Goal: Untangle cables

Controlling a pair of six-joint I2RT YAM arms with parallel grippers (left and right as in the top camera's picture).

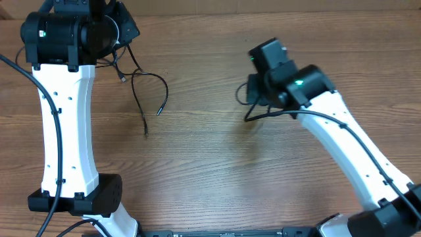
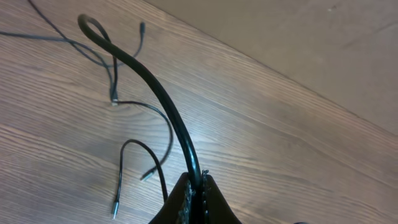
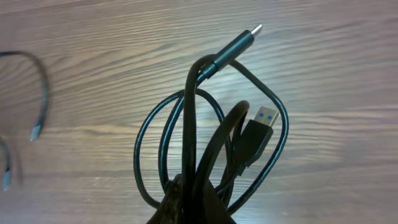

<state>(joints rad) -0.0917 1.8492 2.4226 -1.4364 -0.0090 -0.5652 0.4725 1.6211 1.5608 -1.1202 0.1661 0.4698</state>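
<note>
Starting at our right claw (image 3: 189,194): it's pinched tight on a small coil of glossy black rubbery cord (image 3: 189,124), with several loops bunched right at the fingertips. Just past the tips, a chunky black USB plug with a blue insert (image 3: 258,127) sits inside the loops. Further out, a slim black plug with a metal tip (image 3: 239,43) pokes past the top of the coil.

Our left claw (image 2: 198,183) is clamped on a single smooth black cord (image 2: 166,102), which arcs away from the tips and ends in a tight bend well out from them. Beyond that, thinner black wavy strands (image 2: 168,124) hang slack above the matte wood-grain table (image 2: 298,124), crossing each other with their small plug ends pointing outward.

Our take on doing this well: draw the claws apart slowly and low, and watch where the loops cinch. The cord looks springy and holds its curl, so a fast pull would probably tighten a knot rather than open it. We'd feed the blue-insert plug back through its loop first. We can't tell whether both claws hold the same cord.
</note>
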